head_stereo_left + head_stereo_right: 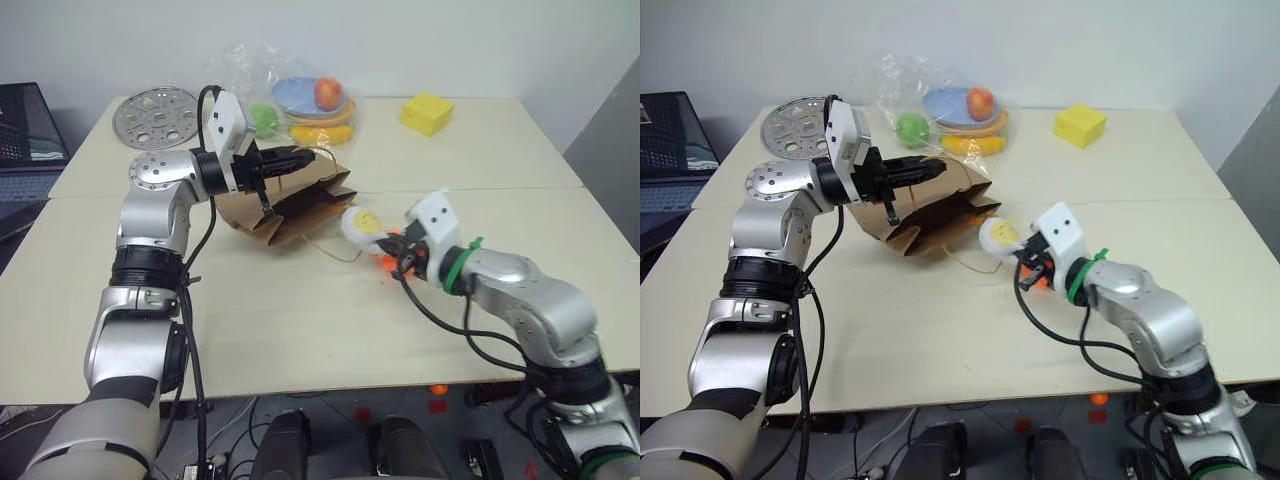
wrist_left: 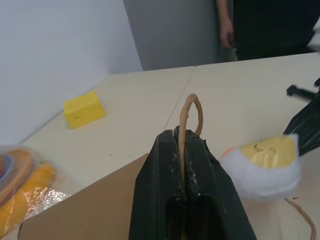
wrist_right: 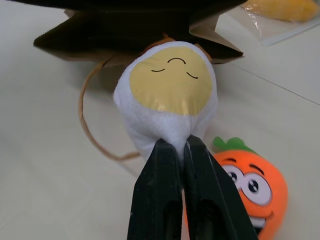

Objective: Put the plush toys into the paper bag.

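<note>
- Left eye view: the cream table (image 1: 300, 330) carries everything; a person stands at its far side in the left wrist view, dark clothes, one hand (image 2: 227, 31) hanging.
- paper bag (image 1: 290, 205) lies on its side at mid-table with its mouth turned right and toward the near edge; inside it is dark, and I cannot tell whether anything is in it.
- clear plastic bag (image 1: 300, 100) sits at the far edge just behind the paper bag; it holds fruit and a blue plate.
- left gripper (image 1: 305, 158) is clamped shut on the bag's upper loop handle (image 2: 190, 117), holding that side of the mouth up; the other loop (image 3: 92, 125) lies slack on the table.
- yellow block (image 1: 427, 113) rests far right, well apart.
- right gripper (image 3: 181, 150) is pinched shut on the white egg (image 3: 167, 95) at its lower end; the egg is off the table just right of the bag's mouth, long axis in line with the fingers, top toward the mouth, yellow face up.
- orange carrot (image 3: 250, 192) lies on the table just beneath and beside the right gripper, face up, green top toward the bag.
</note>
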Robot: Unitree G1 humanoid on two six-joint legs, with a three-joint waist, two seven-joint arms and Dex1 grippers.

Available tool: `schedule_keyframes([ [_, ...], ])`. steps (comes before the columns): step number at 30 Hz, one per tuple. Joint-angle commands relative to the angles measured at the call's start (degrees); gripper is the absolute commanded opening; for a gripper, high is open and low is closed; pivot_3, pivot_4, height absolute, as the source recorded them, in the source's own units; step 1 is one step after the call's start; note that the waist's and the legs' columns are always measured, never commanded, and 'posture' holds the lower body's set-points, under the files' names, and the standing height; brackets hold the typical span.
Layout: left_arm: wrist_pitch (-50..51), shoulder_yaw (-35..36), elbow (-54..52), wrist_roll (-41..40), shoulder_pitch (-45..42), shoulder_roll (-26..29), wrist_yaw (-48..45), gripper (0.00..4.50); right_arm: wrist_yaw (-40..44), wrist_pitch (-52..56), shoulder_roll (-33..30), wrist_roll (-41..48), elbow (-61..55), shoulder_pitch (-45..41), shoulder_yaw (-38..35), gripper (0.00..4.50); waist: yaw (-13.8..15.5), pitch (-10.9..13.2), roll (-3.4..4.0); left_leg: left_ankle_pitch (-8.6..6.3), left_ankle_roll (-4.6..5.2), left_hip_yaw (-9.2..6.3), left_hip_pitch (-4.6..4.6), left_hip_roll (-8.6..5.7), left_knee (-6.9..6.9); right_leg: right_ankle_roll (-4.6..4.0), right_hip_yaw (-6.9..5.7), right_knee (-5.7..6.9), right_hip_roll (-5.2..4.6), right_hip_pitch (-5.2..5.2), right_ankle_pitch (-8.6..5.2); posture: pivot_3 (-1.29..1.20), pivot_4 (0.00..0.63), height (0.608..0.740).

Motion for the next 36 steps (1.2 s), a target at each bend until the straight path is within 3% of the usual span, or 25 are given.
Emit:
schedule_keyframes([
  [1,1.1,0.4,-3.8,-1.2,0.0,0.1,0.7,0.00,0.9,-3.2,2.1,-2.1,2.8,-4.4,0.7,0.03,-0.2,0.0,0.00,0.00,0.00,0.00,0.01,0.01,0.00,0.00,0.00,0.03,0.01,0.00,0.00,0.00,0.150,0.740],
  [8,3.3,0.4,-7.7,-1.9,1.7,0.0,1.0,0.00,2.3,-5.4,7.6,-4.7,11.5,-9.6,2.7,0.03,-0.3,0.0,0.00,0.00,0.00,-0.06,0.03,0.01,0.05,-0.01,-0.06,0.13,0.02,0.02,0.01,0.00,0.150,0.740],
  [12,5.4,0.1,-11.1,-2.9,2.8,-0.1,0.7,0.00,2.5,-10.2,11.8,-8.6,22.2,-13.5,4.6,0.03,-0.4,0.0,0.00,0.01,0.00,-0.05,0.03,0.01,0.08,0.00,-0.05,0.15,0.01,0.03,0.02,0.00,0.150,0.740],
  [18,10.5,-0.1,-16.8,-5.5,4.1,0.0,0.1,0.00,-0.7,-17.9,20.5,-11.3,37.1,-19.4,1.8,0.03,-0.9,0.0,0.01,0.01,-0.02,-0.06,0.06,0.03,0.16,0.00,-0.04,0.37,0.02,0.00,0.02,0.00,0.150,0.740],
  [24,10.1,0.7,-16.1,-5.3,3.6,0.3,1.5,0.00,-3.1,-25.5,23.8,-14.4,46.3,-21.1,-0.2,0.03,-0.9,0.0,0.01,0.05,-0.07,-0.06,0.13,0.03,0.20,0.00,-0.02,0.49,0.01,0.01,0.02,0.00,0.150,0.740],
  [27,10.0,0.7,-15.6,-5.3,3.7,0.9,1.0,0.00,-0.7,-27.0,23.9,-13.8,44.8,-19.1,-0.7,0.70,-0.9,0.0,0.01,0.05,-0.07,-0.05,0.12,0.02,0.25,0.00,-0.01,0.52,-0.01,0.02,0.02,0.00,0.150,0.740],
  [36,8.1,0.8,-12.4,-4.4,3.0,1.7,1.0,0.00,2.0,-24.4,21.0,-12.4,28.5,-12.1,-2.5,3.81,-1.0,0.0,0.02,0.05,-0.08,-0.07,0.15,0.06,0.27,-0.01,0.00,0.65,0.01,0.00,0.02,0.00,0.150,0.740],
])
